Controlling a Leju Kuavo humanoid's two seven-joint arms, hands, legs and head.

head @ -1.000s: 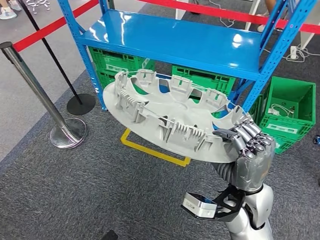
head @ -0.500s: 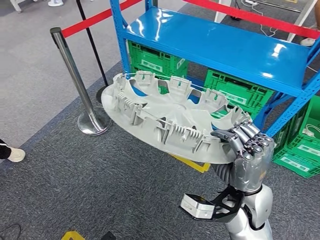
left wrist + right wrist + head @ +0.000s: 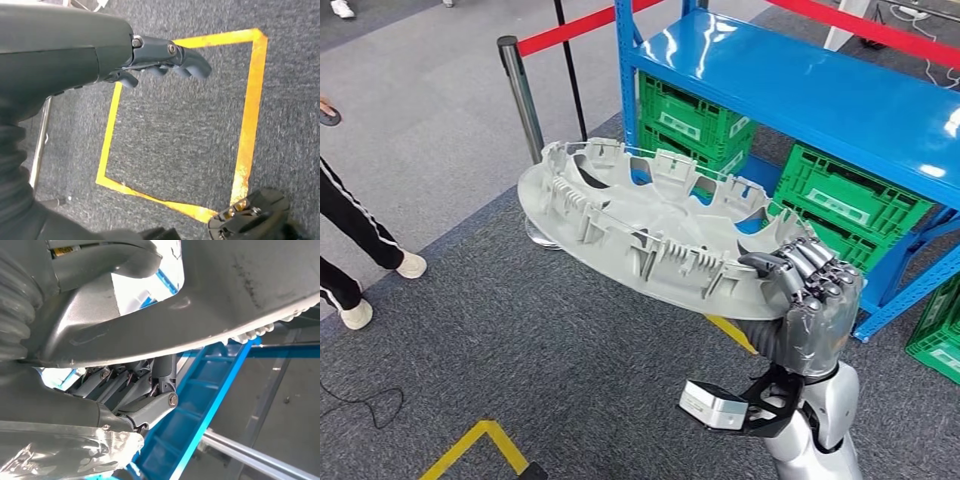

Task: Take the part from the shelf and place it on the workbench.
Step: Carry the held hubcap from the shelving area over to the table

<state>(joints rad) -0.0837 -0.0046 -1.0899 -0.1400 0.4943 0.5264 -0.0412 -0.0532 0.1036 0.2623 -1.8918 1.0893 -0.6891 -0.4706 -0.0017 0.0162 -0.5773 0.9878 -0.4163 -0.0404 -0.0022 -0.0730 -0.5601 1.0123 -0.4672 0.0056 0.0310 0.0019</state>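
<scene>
Fingers of the right robot hand [image 3: 814,300] clamp the rim of the grey part [image 3: 652,235], whose underside the right wrist view shows. Left robot hand [image 3: 166,55] hangs empty, fingers loosely curled, over yellow floor tape [image 3: 249,115] on grey carpet [image 3: 509,360]. Out from the grip the part extends nearly flat, in front of the blue shelf [image 3: 803,90].

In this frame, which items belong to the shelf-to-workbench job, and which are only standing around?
Job:
- grey part, a large round ribbed disc
- right hand, gripping the part's rim
- blue shelf, behind the part

Standing around:
- green crates under the shelf
- barrier post with red belt
- yellow floor tape
- person's legs nearby
- left hand, holding nothing
</scene>
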